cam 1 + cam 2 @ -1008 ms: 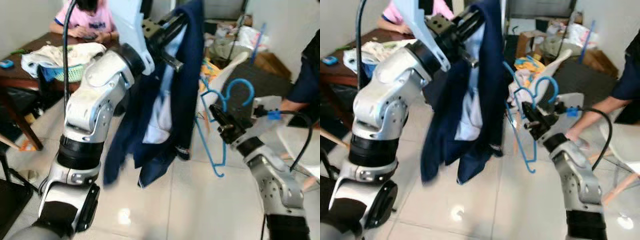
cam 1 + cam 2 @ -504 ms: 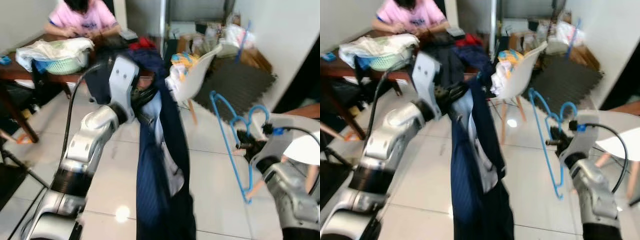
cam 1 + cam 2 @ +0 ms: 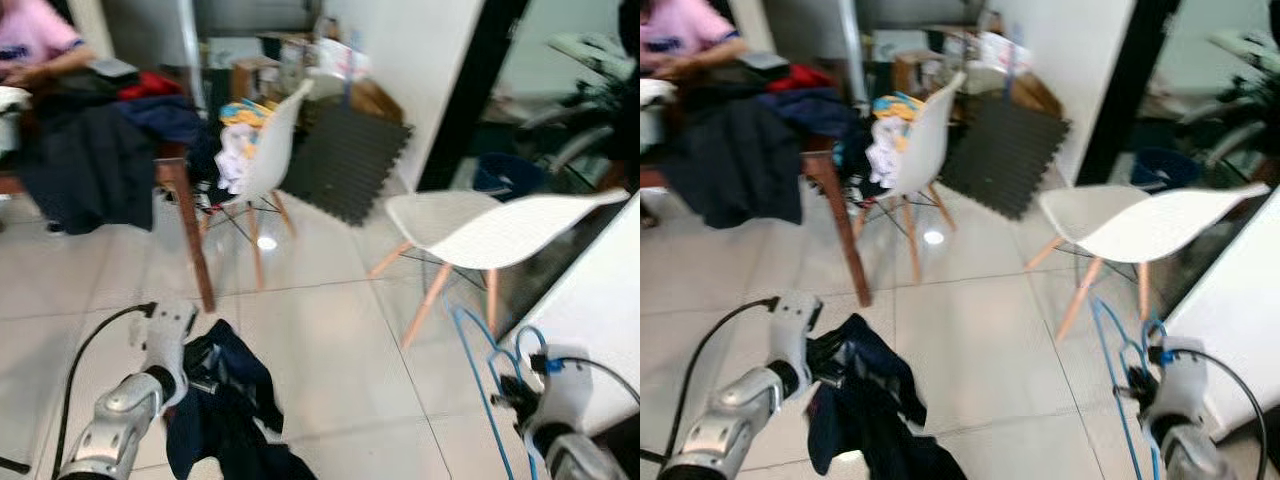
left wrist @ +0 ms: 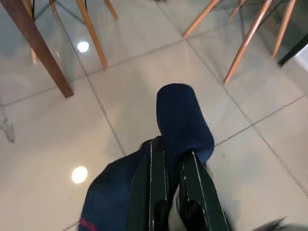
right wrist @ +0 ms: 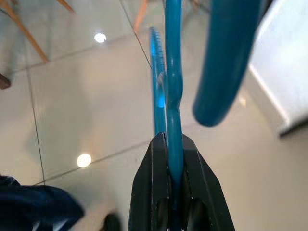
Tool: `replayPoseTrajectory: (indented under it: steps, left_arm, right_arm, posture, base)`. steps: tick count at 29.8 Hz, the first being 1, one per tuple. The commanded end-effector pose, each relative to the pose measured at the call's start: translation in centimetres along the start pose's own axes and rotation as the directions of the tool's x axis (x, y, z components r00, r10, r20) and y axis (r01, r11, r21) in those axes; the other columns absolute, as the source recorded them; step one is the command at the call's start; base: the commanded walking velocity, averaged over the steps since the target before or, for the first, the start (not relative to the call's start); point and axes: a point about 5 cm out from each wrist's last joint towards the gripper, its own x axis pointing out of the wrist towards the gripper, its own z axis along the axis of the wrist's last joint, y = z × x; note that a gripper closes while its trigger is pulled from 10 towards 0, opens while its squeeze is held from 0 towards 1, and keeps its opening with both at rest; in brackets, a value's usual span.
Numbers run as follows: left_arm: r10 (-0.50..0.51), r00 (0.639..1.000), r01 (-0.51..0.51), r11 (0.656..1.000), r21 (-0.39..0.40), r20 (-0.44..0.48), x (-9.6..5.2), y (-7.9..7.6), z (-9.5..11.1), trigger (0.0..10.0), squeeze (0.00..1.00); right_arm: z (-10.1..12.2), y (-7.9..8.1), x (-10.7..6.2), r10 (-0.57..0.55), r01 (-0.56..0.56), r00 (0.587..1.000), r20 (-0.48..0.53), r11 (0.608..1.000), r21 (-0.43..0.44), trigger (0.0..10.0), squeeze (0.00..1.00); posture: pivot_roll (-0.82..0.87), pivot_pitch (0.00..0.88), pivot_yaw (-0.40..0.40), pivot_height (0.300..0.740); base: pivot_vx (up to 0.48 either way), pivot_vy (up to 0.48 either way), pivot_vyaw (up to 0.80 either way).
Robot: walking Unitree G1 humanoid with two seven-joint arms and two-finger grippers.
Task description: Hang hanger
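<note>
A navy garment (image 3: 225, 400) hangs above the tiled floor at the lower left, and my left gripper (image 3: 203, 372) is shut on a fold of it. The left wrist view has both black fingers (image 4: 153, 168) pinching the navy cloth (image 4: 183, 115) well above the tiles. At the lower right, my right gripper (image 3: 508, 396) is shut on a blue plastic hanger (image 3: 482, 350), which hangs low beside a white wall. In the right wrist view the hanger's neck (image 5: 173, 86) runs between the closed fingers (image 5: 155, 163), with its hook curving off to one side.
A white shell chair (image 3: 480, 225) stands ahead on the right and another (image 3: 262, 150) ahead on the left. A wooden table leg (image 3: 190, 235) is left of centre; dark clothes (image 3: 85, 170) hang off the table. A person in pink (image 3: 30, 45) sits at far left. A dark mat (image 3: 345, 160) lies beyond.
The whole view has swung to the right and down. Both arms have dropped low: the navy garment went from held high to held lower, and the hanger now hangs at the bottom right.
</note>
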Motion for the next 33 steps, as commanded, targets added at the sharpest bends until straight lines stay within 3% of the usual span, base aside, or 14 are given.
replayPoseTrajectory:
  steps: [1,4,5,6,10,17,19,20,23,25,29,33]
  left_arm:
    - [0.003,1.0,-0.004,1.0,0.017,0.026,0.0,0.1,0.5,10.0,0.0]
    - [0.093,0.996,-0.093,0.996,0.003,0.004,-1.6,1.8,-1.7,10.0,0.0]
    - [0.093,0.996,-0.093,0.996,0.003,0.004,-1.6,1.8,-1.7,10.0,0.0]
    - [0.156,0.988,-0.156,0.988,0.012,-0.013,-2.5,3.0,-2.8,10.0,0.0]
    - [0.207,0.977,-0.208,0.978,-0.009,-0.039,-3.7,4.0,-4.4,10.0,0.0]
    - [0.17,0.984,-0.171,0.985,0.002,-0.049,-3.5,3.2,-4.9,10.0,0.0]
    - [0.168,0.983,-0.17,0.985,-0.012,-0.074,-3.3,2.5,-5.5,10.0,0.0]
    - [0.168,0.983,-0.17,0.985,-0.012,-0.074,-3.3,2.5,-5.5,10.0,0.0]
    - [0.21,0.974,-0.218,0.969,-0.112,-0.079,-3.2,2.6,-5.9,10.0,0.0]
    - [0.234,0.969,-0.245,0.945,-0.218,-0.076,-3.2,2.7,-6.0,10.0,0.0]
    - [0.22,0.973,-0.23,0.943,-0.242,-0.067,-3.0,2.4,-6.1,10.0,0.0]
    - [0.154,0.988,-0.155,0.933,-0.324,-0.027,-2.5,1.7,-5.9,10.0,0.0]
  right_arm:
    - [0.1,0.1,0.0,0.001,0.0,1.0,0.011,1.0,-0.019,10.0,0.0]
    - [-3.2,-0.5,-1.3,-0.027,0.027,0.997,-0.066,1.0,-0.01,10.0,0.0]
    - [-3.2,-0.5,-1.3,-0.027,0.027,0.997,-0.066,1.0,-0.01,10.0,0.0]
    - [-4.7,-0.7,-2.0,-0.038,0.039,0.995,-0.094,0.999,0.004,10.0,0.0]
    - [-6.2,-1.0,-2.8,-0.047,0.055,0.993,-0.11,0.996,0.066,10.0,0.0]
    - [-6.5,-1.1,-2.9,-0.027,0.039,0.995,-0.091,0.991,0.129,10.0,0.0]
    - [-6.8,-1.5,-2.7,-0.013,0.03,0.998,-0.069,0.968,0.249,10.0,0.0]
    - [-6.8,-1.5,-2.7,-0.013,0.03,0.998,-0.069,0.968,0.249,10.0,0.0]
    - [-7.0,-1.7,-2.6,-0.009,0.028,0.998,-0.065,0.956,0.29,10.0,0.0]
    - [-7.1,-1.8,-2.6,-0.01,0.028,0.998,-0.065,0.957,0.289,10.0,0.0]
    - [-7.2,-1.8,-2.5,-0.011,0.028,0.998,-0.061,0.957,0.288,10.0,0.0]
    - [-7.3,-2.0,-2.4,-0.009,0.026,0.998,-0.058,0.955,0.295,10.0,0.0]
  posture:
    - [-0.03,0.101,-0.026,0.74]
    - [-0.04,0.111,-0.03,0.74]
    - [-0.04,0.111,-0.03,0.74]
    - [-0.05,0.115,-0.032,0.74]
    - [-0.05,0.112,-0.034,0.74]
    - [-0.07,0.102,-0.03,0.74]
    - [-0.07,0.097,-0.026,0.74]
    - [-0.07,0.097,-0.026,0.74]
    - [-0.06,0.098,-0.023,0.74]
    - [-0.07,0.099,-0.026,0.74]
    - [-0.07,0.1,-0.027,0.74]
    - [-0.07,0.103,-0.031,0.74]
  base:
    - [0.0,0.0,-0.8]
    - [0.0,0.0,-0.8]
    - [0.0,0.0,-0.8]
    - [0.0,0.0,-0.8]
    - [0.0,0.0,-0.8]
    - [0.0,0.0,-0.8]
    - [0.0,0.0,-0.8]
    - [0.0,0.0,-0.8]
    - [0.0,0.0,-0.8]
    - [0.0,0.0,-0.8]
    - [0.0,0.0,-0.8]
    - [0.0,0.0,-0.8]
